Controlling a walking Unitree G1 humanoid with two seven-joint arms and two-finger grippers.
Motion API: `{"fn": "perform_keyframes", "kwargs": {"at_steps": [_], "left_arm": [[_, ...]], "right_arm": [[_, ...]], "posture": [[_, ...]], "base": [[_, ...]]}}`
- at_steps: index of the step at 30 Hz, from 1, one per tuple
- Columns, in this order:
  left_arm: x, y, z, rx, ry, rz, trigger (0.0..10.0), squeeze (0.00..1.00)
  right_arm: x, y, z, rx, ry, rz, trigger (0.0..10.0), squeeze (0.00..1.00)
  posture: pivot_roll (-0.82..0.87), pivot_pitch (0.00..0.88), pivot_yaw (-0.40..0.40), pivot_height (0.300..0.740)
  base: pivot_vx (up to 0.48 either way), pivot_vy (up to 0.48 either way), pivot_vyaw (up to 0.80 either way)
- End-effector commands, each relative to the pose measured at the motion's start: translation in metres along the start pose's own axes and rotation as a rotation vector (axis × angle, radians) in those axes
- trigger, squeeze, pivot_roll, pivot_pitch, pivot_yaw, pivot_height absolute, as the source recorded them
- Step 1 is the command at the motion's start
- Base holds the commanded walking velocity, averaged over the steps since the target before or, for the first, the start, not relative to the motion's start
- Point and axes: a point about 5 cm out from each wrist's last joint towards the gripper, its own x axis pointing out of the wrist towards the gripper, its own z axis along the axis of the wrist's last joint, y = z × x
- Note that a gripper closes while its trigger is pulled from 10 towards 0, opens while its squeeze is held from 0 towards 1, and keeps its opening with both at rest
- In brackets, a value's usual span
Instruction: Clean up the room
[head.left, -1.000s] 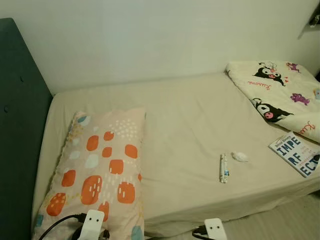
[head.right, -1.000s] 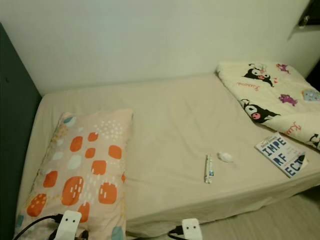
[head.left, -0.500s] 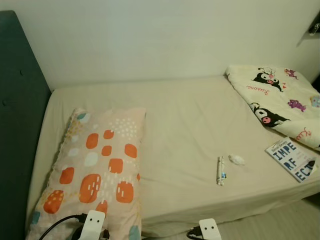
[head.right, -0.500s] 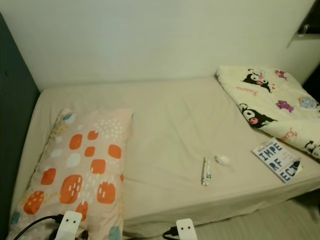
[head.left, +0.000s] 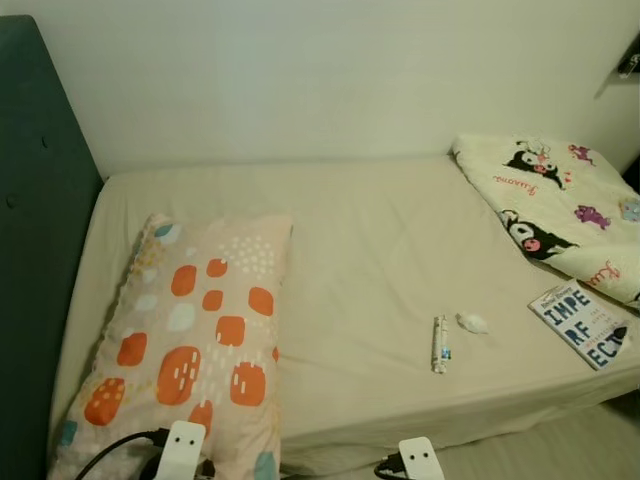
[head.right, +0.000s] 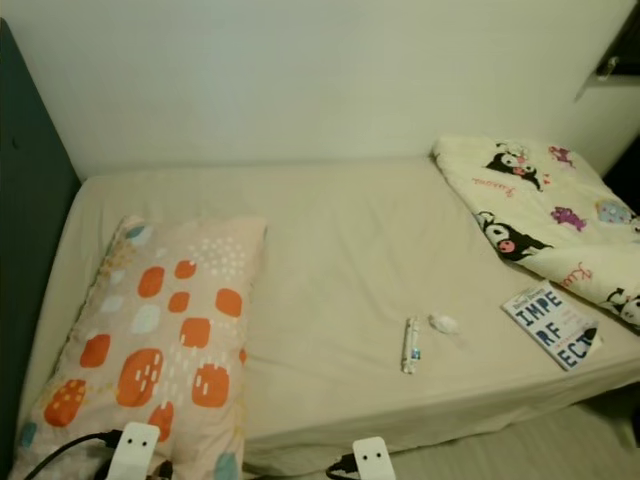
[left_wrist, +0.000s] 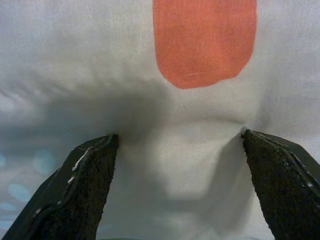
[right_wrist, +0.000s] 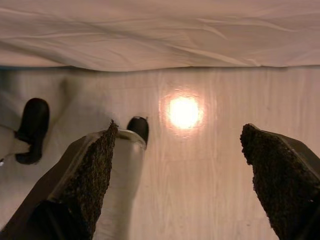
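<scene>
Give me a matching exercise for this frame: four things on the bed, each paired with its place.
Things:
1. pillow
2. book
3. tube
4. quilt

Places:
A. beside a small white wad, mid-bed
B. by the dark headboard
C. heaped at the far right by the wall
D. at the near right edge, just below the quilt

Pairs: 1-B, 2-D, 3-A, 4-C

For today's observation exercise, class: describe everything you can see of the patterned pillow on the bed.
The soft cream fabric pillow with orange blobs and pale blue and white spots lies flat, lengthwise, on the beige bedsheet, beside the dark teal headboard. It looks plump and slightly creased. Its near end reaches the mattress's front edge. The left gripper, fingers spread, is close over the fabric near an orange blob.
</scene>
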Motion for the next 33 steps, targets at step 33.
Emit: {"fn": "perform_keyframes", "kwargs": {"at_steps": [33], "left_arm": [[-0.003, 0.016, -0.005, -0.066, -0.055, 0.02, 10.0, 0.0]], "right_arm": [[-0.001, 0.003, -0.004, 0.007, 0.008, -0.006, 10.0, 0.0]], "posture": [[0.07, 0.0, 0.033, 0.74]], "base": [[0.0, 0.0, 0.0]]}}
